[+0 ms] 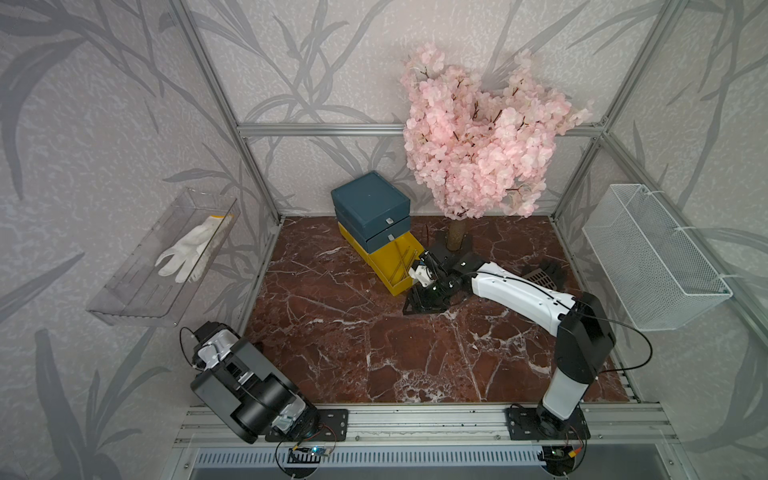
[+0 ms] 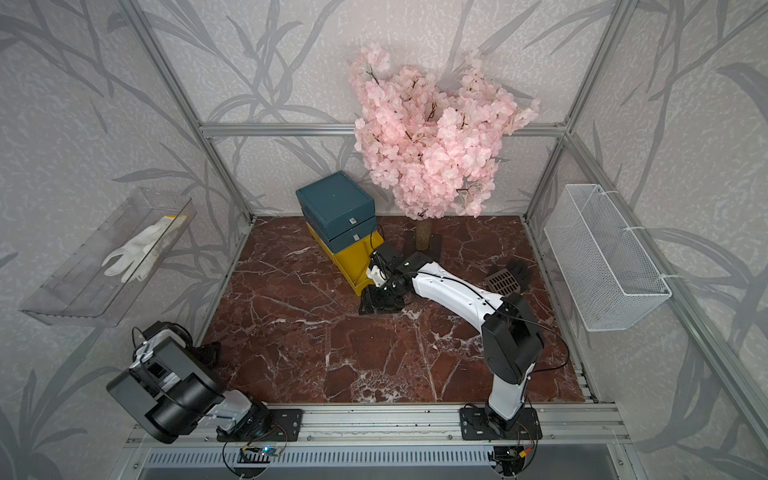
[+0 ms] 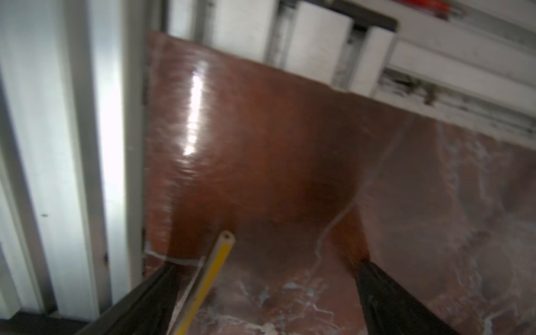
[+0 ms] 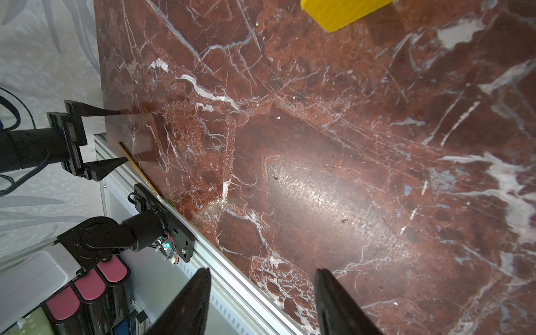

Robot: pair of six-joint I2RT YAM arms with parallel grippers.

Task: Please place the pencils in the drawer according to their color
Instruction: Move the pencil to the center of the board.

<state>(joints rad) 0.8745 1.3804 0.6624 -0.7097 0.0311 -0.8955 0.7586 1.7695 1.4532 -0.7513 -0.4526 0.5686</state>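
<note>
A pink blossom tree [image 1: 478,137] stands at the back edge of the marble bench [image 1: 353,353]; a dark slotted grate [image 1: 538,277] lies near its right edge. A clear left-wall tray [image 1: 137,291] holds a white glove [image 1: 189,251], and a wire basket [image 1: 652,266] hangs opposite.

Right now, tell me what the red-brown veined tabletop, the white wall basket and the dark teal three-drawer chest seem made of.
Red-brown veined tabletop: polished marble or a marble-look sheet; white veins, glossy glare.
White wall basket: painted metal mesh, likely; fine see-through grid.
Dark teal three-drawer chest: probably matte plastic; flat even colour, no shine.
</note>
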